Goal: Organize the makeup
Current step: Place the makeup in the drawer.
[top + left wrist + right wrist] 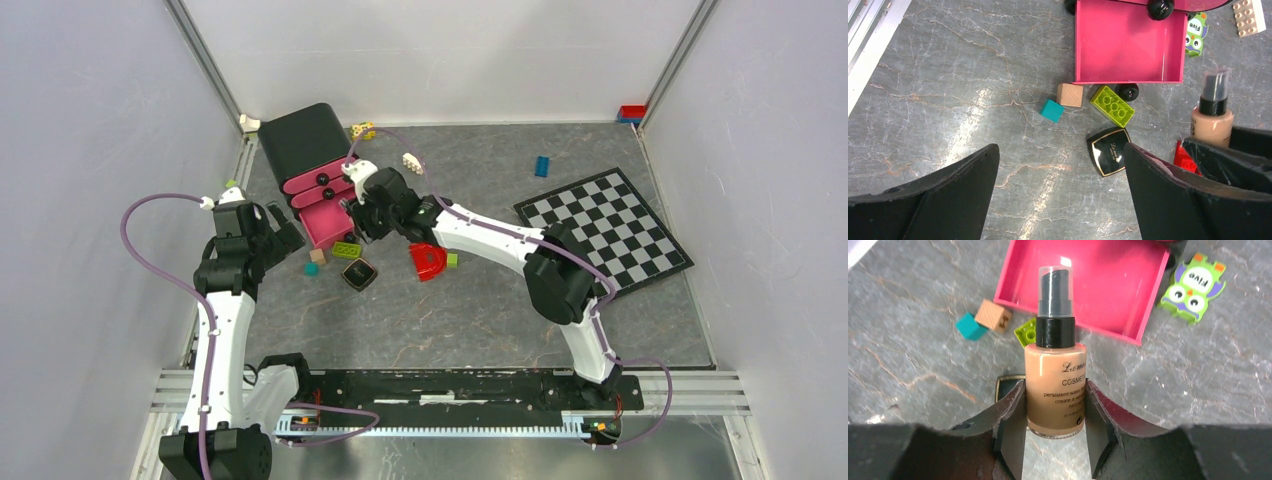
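The right pincer [1055,412] grips the beige bottle [1055,375] by its sides, its black cap pointing at the open pink drawer [1088,285] toward the table's [908,340] far left corner. The left pincer [1060,195] gapes wide and empty over the table. The black compact [1109,151] lies beyond it, just before the drawer's front edge.

Beige pump bottle [1055,385] gripped at body; black square compact [1108,151] lying flat.

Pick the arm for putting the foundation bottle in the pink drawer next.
Right. The right gripper holds the foundation bottle just short of the open pink drawer. The left gripper hangs open and empty over the table.
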`<state>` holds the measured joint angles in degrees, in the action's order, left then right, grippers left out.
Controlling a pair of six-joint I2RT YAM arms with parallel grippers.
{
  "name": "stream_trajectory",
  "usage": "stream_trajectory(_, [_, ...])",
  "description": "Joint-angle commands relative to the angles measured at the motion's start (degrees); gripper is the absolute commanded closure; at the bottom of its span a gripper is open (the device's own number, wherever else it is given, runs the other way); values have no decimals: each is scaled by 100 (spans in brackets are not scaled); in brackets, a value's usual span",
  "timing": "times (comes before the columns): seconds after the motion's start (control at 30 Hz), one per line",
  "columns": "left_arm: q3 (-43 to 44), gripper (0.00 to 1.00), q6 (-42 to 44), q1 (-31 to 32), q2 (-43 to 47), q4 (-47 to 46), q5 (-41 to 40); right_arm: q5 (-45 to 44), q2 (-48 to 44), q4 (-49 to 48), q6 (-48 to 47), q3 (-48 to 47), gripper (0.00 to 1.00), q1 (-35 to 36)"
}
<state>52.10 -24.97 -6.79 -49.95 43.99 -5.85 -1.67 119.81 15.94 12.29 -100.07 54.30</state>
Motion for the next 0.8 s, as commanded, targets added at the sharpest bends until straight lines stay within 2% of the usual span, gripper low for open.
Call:
stream_trajectory(0.0, [3, 0, 54, -42, 74, -216, -32, 145, 299, -715, 153, -409, 75, -93])
stream_trajectory(0.3, [2, 0, 54, -42, 83, -216, -32, 653, 975, -2193, 751, -729, 75, -157])
stream_trajectory(0.77, [2, 0, 54, -42, 82, -217, -17, 700, 1574, -3992, 1174, -733, 76, -44])
